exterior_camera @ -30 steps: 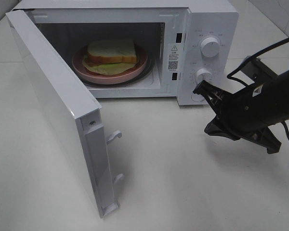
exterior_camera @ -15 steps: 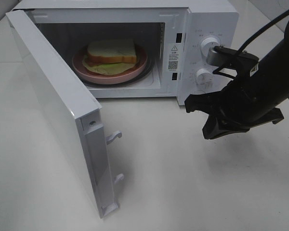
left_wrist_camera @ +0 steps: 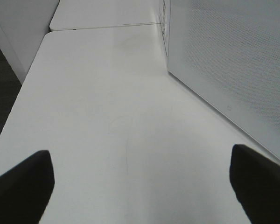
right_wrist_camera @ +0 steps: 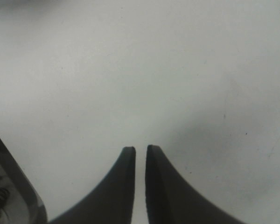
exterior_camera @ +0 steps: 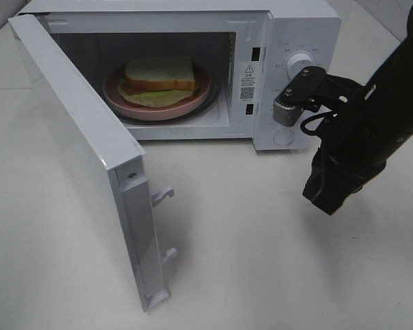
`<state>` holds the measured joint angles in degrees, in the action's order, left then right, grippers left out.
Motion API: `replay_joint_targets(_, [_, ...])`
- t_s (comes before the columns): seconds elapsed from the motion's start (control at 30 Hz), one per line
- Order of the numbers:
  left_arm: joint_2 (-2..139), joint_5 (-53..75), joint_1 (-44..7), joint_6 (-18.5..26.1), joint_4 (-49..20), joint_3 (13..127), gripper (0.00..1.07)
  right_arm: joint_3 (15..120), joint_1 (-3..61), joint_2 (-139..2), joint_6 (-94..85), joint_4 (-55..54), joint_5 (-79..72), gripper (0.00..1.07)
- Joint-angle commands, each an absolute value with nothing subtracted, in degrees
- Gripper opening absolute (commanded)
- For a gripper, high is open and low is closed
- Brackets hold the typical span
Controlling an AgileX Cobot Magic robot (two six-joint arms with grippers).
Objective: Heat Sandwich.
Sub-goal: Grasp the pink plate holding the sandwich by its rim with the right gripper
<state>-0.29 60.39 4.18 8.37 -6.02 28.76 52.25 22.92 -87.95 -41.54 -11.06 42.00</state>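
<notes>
Since 1 s ago only the right arm (exterior_camera: 361, 130) is seen to have shifted. It is mainly turned at the wrist, with only a small shift, in front of the microwave (exterior_camera: 310, 27) control panel, and the right tool (right_wrist_camera: 140, 150) is now pointed down at the worktop (exterior_camera: 248, 268). No change in pos. is noted for the sandwich (exterior_camera: 160, 74), pink plate (exterior_camera: 198, 95) or door (exterior_camera: 76, 158).

The sandwich is found inside the microwave cavity, laid flat on the pink plate, approx centred, w/ white bread on top and green plus reddish filling showing at the front edge. Plate rim is visible round the sandwich. The door is swung wide open to the left of the cavity, w/ two latch hooks (exterior_camera: 163, 195) shown on its inner edge.

On the control panel the upper knob (exterior_camera: 301, 63) is partly seen. The panel's lower part is covered by the arm's grey wrist housing (exterior_camera: 289, 103); contact btwn them can't be told.

Right tool: jaws are barely parted, a thin slit is left btwn the tips, nothing is held, and bare worktop is seen beneath.

Left tool (left_wrist_camera: 140, 186): jaws are spread wide, nothing is gripped, and it is held low over the worktop beside a white dot-patterned panel (left_wrist_camera: 233, 60) (door or casing, can't be told).
</notes>
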Motion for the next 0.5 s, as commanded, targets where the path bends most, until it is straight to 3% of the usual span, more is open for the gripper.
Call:
replay_joint_targets(0.03, [-1.49,59.76,4.47,7.96,-6.19,28.76,0.96,52.54,22.80,-87.72,-52.43,-10.77,42.69,0.13])
replay_joint_targets(0.33, [-1.49,59.76,4.47,7.96,-6.19,28.76,0.96,52.54,22.80,-87.72,-72.48,-9.57,42.51,0.17])
replay_joint_targets(0.5, [-1.49,59.76,4.47,7.96,-6.19,28.76,0.96,52.54,22.80,-87.72,-73.74,-5.90,42.51,0.31])
